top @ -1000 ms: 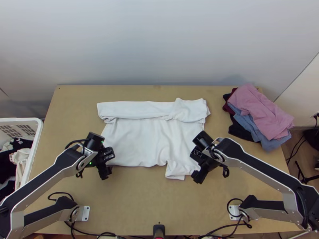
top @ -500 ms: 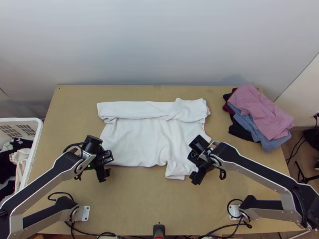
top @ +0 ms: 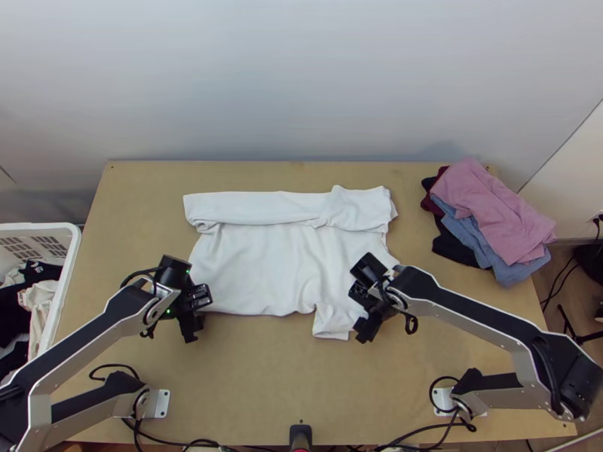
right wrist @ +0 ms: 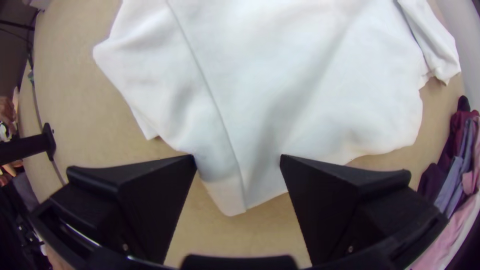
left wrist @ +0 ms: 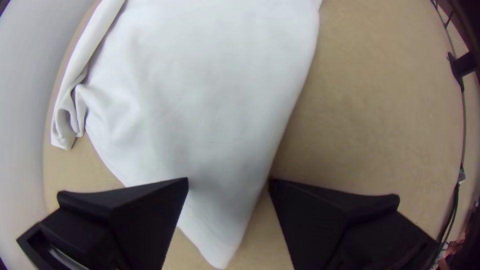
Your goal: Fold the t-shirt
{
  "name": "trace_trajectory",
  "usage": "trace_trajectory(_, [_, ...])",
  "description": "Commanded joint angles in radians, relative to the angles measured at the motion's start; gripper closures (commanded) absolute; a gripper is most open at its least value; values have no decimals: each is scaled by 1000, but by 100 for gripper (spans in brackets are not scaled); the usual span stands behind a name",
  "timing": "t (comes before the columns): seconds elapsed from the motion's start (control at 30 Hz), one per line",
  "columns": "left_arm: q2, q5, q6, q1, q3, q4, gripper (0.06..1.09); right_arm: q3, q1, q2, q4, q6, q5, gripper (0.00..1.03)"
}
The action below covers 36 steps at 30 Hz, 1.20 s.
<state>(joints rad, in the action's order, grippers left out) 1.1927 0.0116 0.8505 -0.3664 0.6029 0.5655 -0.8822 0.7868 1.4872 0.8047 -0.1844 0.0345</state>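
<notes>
T-shirt (top: 264, 264), white, on table (top: 249, 377), far side folded over; L gripper (left wrist: 229, 181) & R gripper (right wrist: 237, 157), fingers apart, straddle near corners, prob. so both can pinch & fold evenly

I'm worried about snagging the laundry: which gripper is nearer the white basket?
Left. The left gripper is at the t-shirt's near corner on the side toward the white basket; the right gripper is across the shirt, at its other near corner.
</notes>
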Motion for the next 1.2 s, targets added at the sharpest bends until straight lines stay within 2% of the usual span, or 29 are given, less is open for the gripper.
trace_trajectory(0.0, [38, 1, 44, 58, 24, -9, 38, 2, -4, 31, -45, -1, -1, 43])
trace_trajectory(0.13, [50, -13, 36, 92, 77, 25, 54, -4, -9, 25, -52, -7, 10, 62])
trace_trajectory(0.23, [61, -16, 45, 107, 83, 39, 75, 0, -17, 18, -56, -12, 41, 80])
trace_trajectory(0.33, [56, -24, 51, 113, 77, 39, 89, 5, -17, 13, -58, -32, 47, 96])
trace_trajectory(0.37, [53, -38, 51, 113, 78, 39, 93, 6, -17, 12, -58, -38, 51, 100])
trace_trajectory(0.43, [48, -42, 51, 113, 84, 27, 103, 9, -21, 7, -55, -36, 59, 100])
trace_trajectory(0.63, [44, -68, 64, 152, 123, 30, 104, -24, -116, -42, 48, -64, 194, 100])
trace_trajectory(0.77, [76, -111, 76, 230, 195, 33, 104, -44, -225, -64, 80, -133, 205, 100])
trace_trajectory(0.9, [150, -124, 59, 262, 290, 36, 104, -144, -317, -31, 116, -164, 239, 100])
trace_trajectory(1.17, [332, -137, -25, 265, 463, 25, 104, -366, -374, 108, 162, -173, 257, 100])
